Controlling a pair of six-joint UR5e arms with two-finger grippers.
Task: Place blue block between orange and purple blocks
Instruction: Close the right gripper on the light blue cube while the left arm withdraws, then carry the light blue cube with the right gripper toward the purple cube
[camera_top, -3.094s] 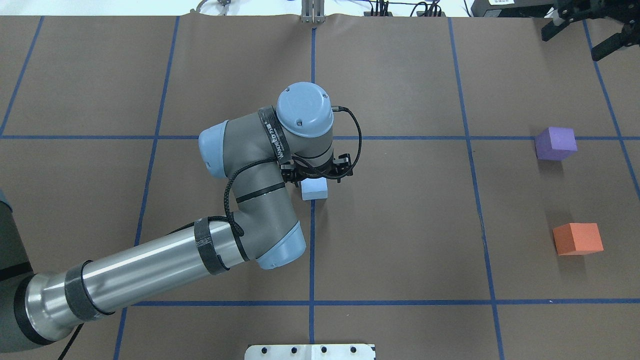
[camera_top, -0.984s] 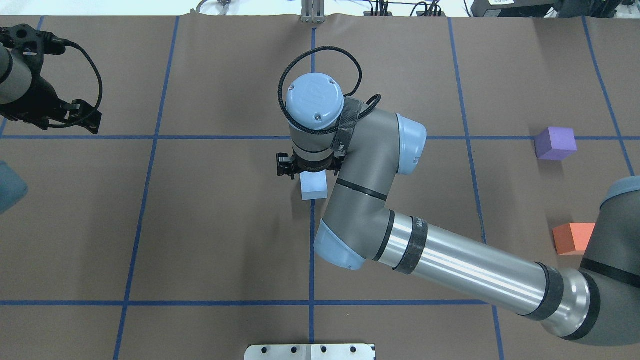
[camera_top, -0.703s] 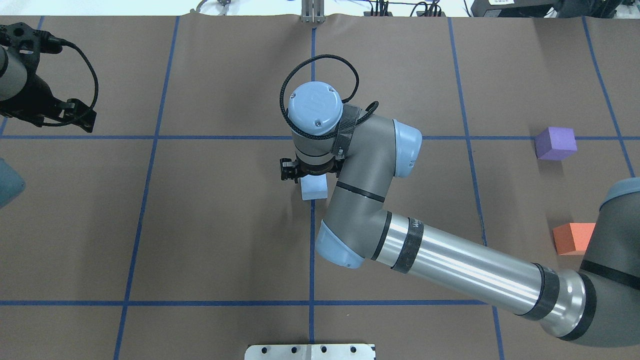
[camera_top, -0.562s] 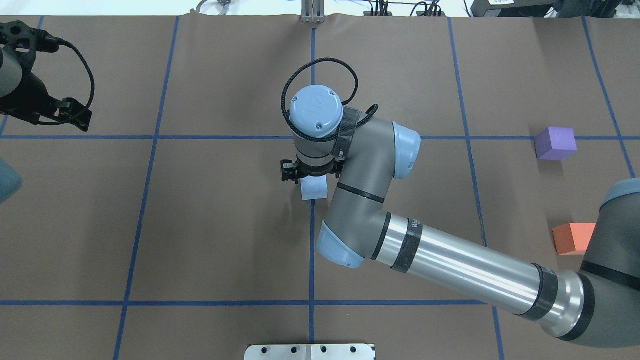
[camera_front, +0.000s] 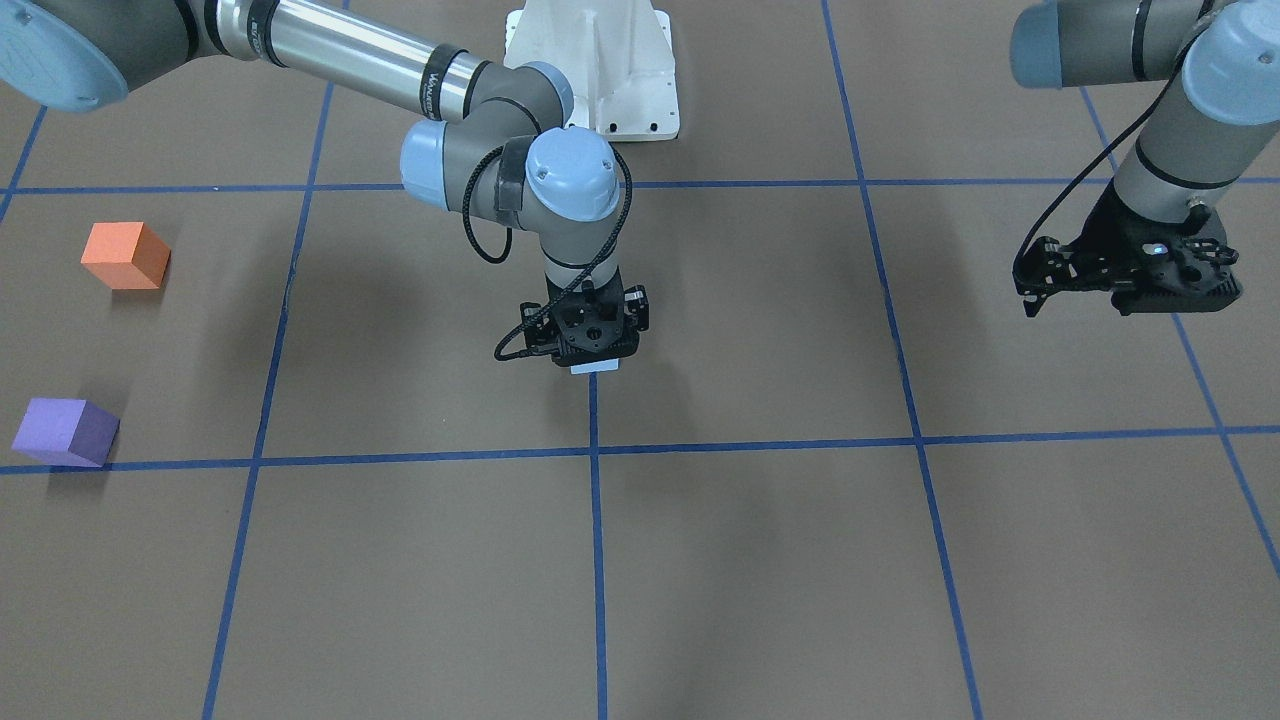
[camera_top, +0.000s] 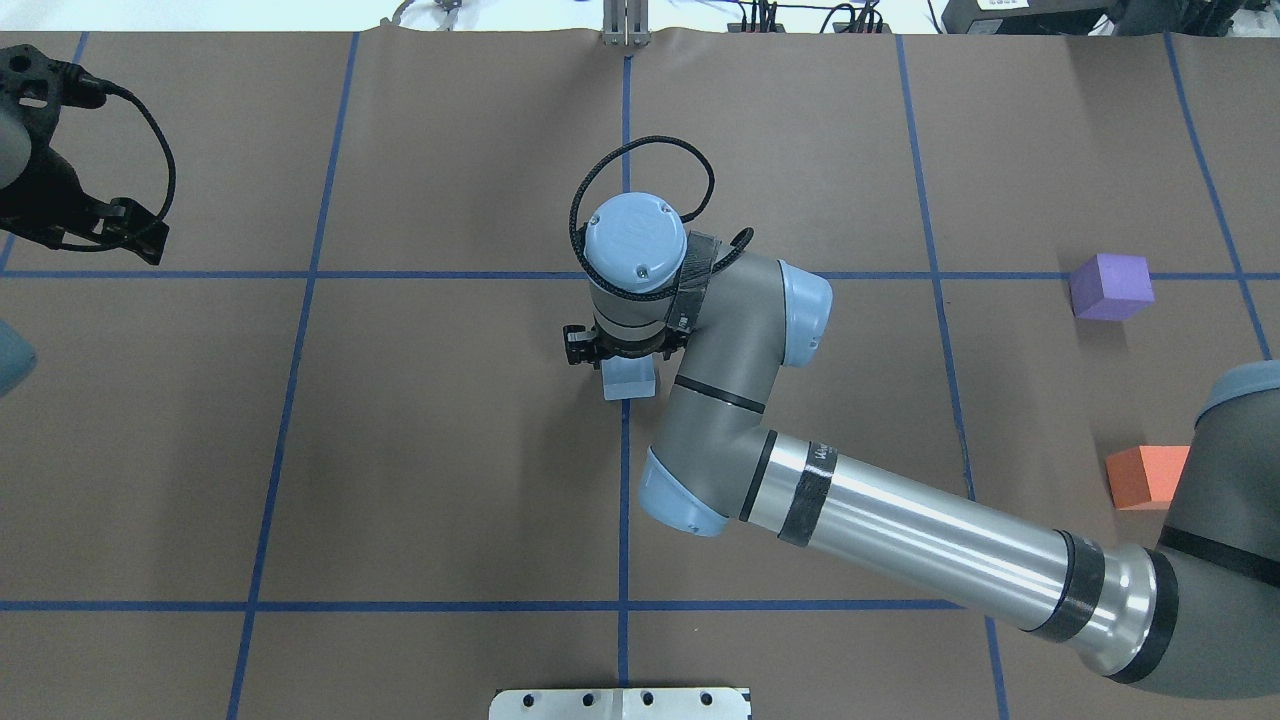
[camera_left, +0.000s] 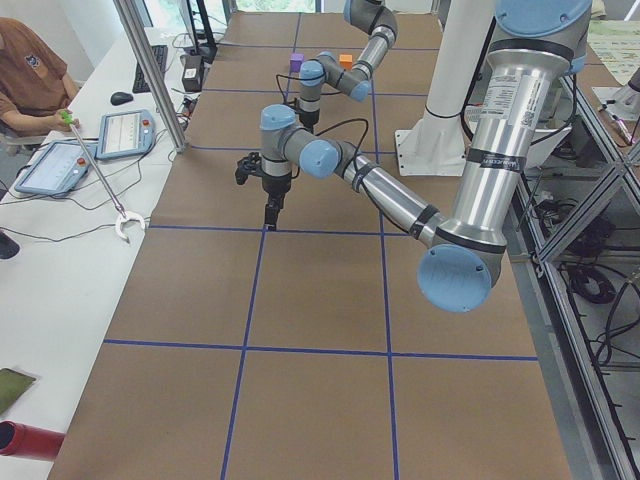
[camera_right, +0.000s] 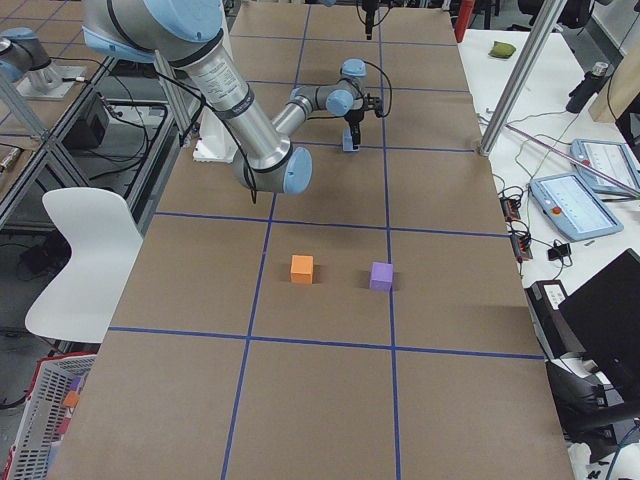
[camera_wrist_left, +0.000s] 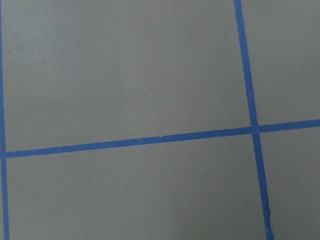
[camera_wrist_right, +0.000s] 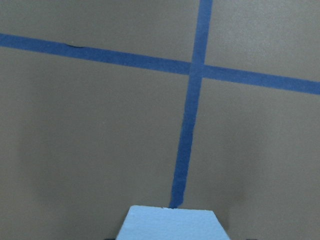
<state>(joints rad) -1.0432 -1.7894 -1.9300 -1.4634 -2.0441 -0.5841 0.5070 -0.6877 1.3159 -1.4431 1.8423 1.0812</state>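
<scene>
The light blue block (camera_top: 629, 381) sits on the brown table at the centre grid line. My right gripper (camera_top: 628, 348) is straight above it and low around it; a sliver of the block (camera_front: 594, 368) shows under the gripper (camera_front: 590, 345) in the front view, and its top (camera_wrist_right: 172, 223) fills the bottom of the right wrist view. The fingers are hidden, so I cannot tell if they grip. The purple block (camera_top: 1111, 286) and the orange block (camera_top: 1140, 478) stand far right, the orange one partly behind my right arm. My left gripper (camera_top: 148, 232) is open and empty at the far left.
Blue tape lines grid the table. The white robot base (camera_front: 595, 70) stands at the near edge. The gap between the orange block (camera_right: 301, 268) and the purple block (camera_right: 380, 276) is about two blocks wide. An operators' bench with tablets (camera_left: 70, 160) runs along the far side.
The left arm, at the blue block three seconds ago, has pulled away to the far left. The right arm has come over the block and sunk lower onto it. The block has not moved.
</scene>
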